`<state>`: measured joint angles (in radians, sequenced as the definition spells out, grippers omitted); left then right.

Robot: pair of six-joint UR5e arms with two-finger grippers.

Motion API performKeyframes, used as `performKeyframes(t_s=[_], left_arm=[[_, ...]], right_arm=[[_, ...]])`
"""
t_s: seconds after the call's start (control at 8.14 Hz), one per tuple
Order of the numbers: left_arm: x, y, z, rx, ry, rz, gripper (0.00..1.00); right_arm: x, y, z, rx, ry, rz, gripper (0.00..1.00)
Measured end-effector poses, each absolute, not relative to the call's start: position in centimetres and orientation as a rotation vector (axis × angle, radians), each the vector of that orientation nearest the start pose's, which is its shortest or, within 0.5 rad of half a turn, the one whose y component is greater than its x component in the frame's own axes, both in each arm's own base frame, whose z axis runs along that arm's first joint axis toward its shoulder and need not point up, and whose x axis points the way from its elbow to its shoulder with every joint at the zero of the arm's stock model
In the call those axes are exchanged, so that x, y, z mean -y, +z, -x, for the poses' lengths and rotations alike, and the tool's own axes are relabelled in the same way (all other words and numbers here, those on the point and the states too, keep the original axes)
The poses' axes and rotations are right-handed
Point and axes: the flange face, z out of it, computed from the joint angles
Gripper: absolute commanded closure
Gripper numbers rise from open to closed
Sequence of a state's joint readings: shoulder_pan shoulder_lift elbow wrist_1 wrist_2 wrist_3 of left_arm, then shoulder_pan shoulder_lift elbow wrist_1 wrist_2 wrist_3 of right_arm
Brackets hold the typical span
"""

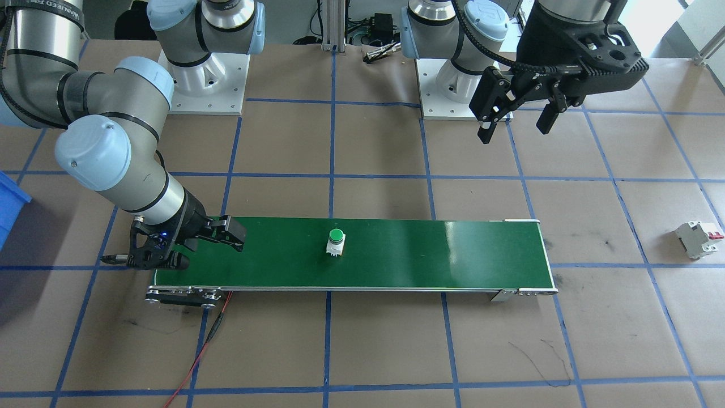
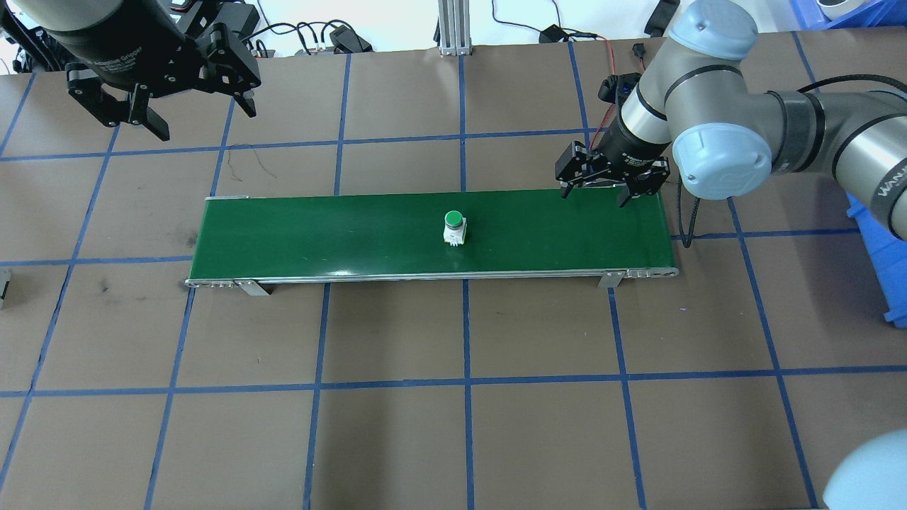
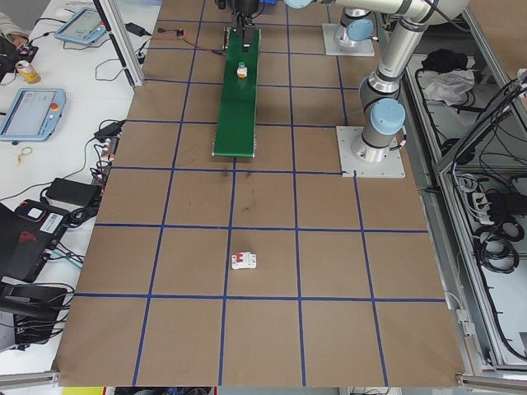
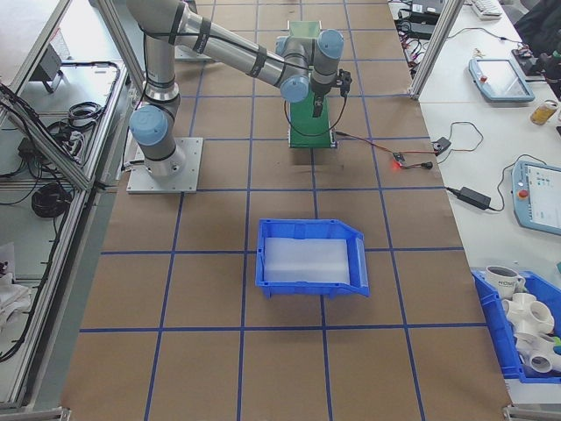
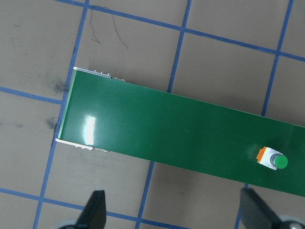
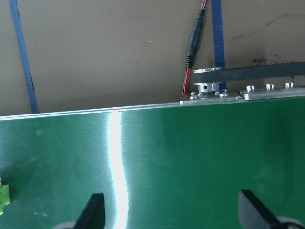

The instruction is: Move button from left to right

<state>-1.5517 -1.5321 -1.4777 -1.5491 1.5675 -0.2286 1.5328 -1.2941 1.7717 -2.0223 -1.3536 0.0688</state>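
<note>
The button (image 1: 336, 241) has a round green cap on a white body and stands upright near the middle of the green conveyor belt (image 1: 442, 255). It also shows in the overhead view (image 2: 453, 227) and, with an orange bit at its base, at the right of the left wrist view (image 5: 271, 160). My left gripper (image 2: 205, 122) hangs open and empty high above the table, behind the belt's left end (image 2: 212, 234). My right gripper (image 2: 594, 198) is open and empty, low over the belt's right end, well to the right of the button. The right wrist view shows bare belt (image 6: 190, 157) between its fingers.
A white circuit breaker with a red lever (image 1: 699, 238) lies on the table beyond the belt's left end. A blue bin (image 4: 311, 259) sits past the right end. A red and black cable (image 1: 198, 351) runs from the belt's motor end toward the table's edge.
</note>
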Motion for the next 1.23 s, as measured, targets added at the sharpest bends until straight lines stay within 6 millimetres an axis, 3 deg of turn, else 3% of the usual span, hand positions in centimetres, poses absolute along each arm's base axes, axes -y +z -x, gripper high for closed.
performKeyframes(t_s=[0.37, 0.61, 0.86, 1.23], left_arm=[[48.8, 55.3, 12.5, -3.129, -0.234, 0.387, 0.0], [48.8, 55.1, 12.5, -3.13, -0.233, 0.388, 0.0], [48.8, 55.1, 12.5, -3.129, -0.23, 0.387, 0.0], [48.8, 54.9, 12.5, -3.13, -0.221, 0.39, 0.0]], right_arm=[[56.6, 29.1, -13.4, -2.917, 0.044, -0.165, 0.05], [56.6, 29.3, -13.7, -2.909, 0.052, -0.273, 0.03], [56.2, 29.9, -15.0, -2.895, 0.054, -0.404, 0.03], [56.0, 30.2, -17.7, -2.887, 0.032, -0.429, 0.04]])
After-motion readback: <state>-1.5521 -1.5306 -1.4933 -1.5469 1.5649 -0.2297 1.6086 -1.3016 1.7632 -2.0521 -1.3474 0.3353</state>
